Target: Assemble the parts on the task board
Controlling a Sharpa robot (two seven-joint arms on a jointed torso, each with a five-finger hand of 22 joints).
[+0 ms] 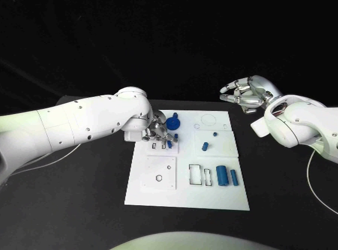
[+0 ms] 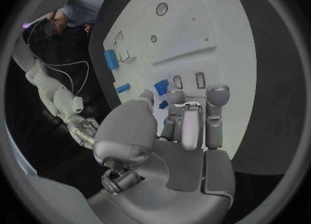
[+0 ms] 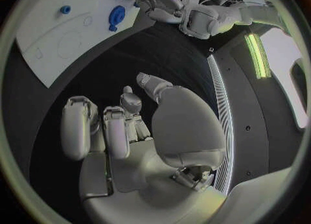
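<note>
Fingers of the left hand (image 1: 155, 133) reach down over the upper left part of the white task board (image 1: 185, 200), their tips among small blue parts (image 1: 171, 138), and whether they pinch one cannot be told. Well apart, the right hand (image 1: 246, 95) hangs above the black table (image 1: 78, 208) beyond the board's far right corner, fingers curled loosely and apart, holding nothing. On the board lie a round blue disc (image 1: 173, 124) near the left hand, a small blue peg (image 1: 204, 146) at the centre, and two blue cylinders (image 1: 227, 176) beside rectangular slots toward the near right.
</note>
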